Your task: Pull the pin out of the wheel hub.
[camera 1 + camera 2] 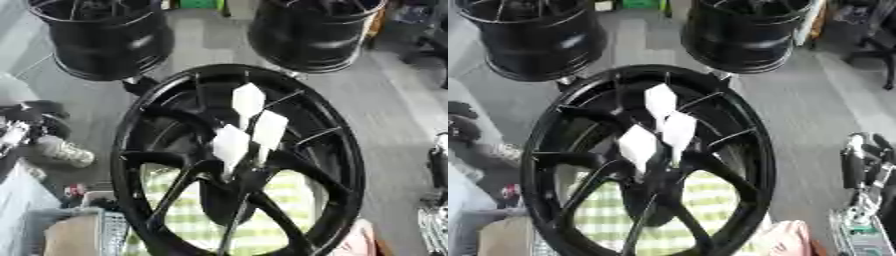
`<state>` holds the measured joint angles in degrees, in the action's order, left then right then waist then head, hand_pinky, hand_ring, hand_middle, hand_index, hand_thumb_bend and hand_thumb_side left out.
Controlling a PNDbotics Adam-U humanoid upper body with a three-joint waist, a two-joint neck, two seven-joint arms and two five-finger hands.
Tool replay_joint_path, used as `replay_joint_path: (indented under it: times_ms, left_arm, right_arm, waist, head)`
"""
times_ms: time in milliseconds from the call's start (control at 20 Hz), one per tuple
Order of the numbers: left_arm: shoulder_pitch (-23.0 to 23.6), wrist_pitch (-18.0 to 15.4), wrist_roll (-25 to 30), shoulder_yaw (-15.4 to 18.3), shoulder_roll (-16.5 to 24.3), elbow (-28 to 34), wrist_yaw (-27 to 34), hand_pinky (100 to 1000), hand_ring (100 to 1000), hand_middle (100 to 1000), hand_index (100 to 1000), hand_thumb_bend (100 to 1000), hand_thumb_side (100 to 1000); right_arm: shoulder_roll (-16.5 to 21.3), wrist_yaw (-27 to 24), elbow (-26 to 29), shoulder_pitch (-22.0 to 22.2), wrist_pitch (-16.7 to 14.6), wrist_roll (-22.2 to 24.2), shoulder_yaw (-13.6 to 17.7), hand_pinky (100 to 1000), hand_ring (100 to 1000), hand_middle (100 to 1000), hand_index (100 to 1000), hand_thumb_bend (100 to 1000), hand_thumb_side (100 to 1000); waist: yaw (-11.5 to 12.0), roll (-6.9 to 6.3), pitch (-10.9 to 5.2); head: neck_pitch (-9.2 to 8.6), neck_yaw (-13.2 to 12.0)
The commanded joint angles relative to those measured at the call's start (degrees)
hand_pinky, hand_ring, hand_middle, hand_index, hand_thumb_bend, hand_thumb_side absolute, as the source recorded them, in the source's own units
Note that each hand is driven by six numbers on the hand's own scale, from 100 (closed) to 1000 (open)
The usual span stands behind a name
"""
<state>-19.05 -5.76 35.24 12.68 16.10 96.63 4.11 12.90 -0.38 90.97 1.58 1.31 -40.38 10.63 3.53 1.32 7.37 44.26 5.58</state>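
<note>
Surface under the work wears a green-and-white checked cloth (pixel 293 192); the black wheel hub (pixel 337 150) stands on it, cloth showing between the spokes. Beyond lies grey floor (pixel 385 100), with two more black wheel rims (pixel 109 37) (pixel 311 35) standing there.

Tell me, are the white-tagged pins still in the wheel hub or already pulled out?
Still in. Three white-tagged pins stand up from the centre of the black wheel hub, and no hand touches them.
</note>
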Motion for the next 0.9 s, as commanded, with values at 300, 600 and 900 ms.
replay_joint_path:
  times_ms: [300,600,900]
  left_arm:
    - [-11.7,-7.4,-1.6,-6.1,12.8,2.1,8.0,668,645,682,796,100,370]
    - [-21.3,-13.3,3.3,-15.2,22.5,3.1,9.5,691,663,701,811,100,244]
    - [-31.0,-19.3,9.3,-24.9,28.1,3.3,7.3,722,700,738,823,100,254]
  right_arm:
    - [2.0,0.4,0.8,0.1,0.1,0.2,0.2,570,596,660,857,100,642]
    - [2.8,0.5,0.7,0.2,0.2,0.6,-0.2,570,595,660,857,100,641]
    - [3.6,0.7,0.6,0.0,0.3,1.2,-0.7,570,596,660,857,100,641]
  waist:
    - [-0.9,-1.10,-1.09]
    - [-2.0,-1.97,-1.42]
    - [-3.2,-2.94,-1.60]
  head:
    - [-0.15,0.3]
    - [-0.15,0.2]
    - [-0.15,-0.4]
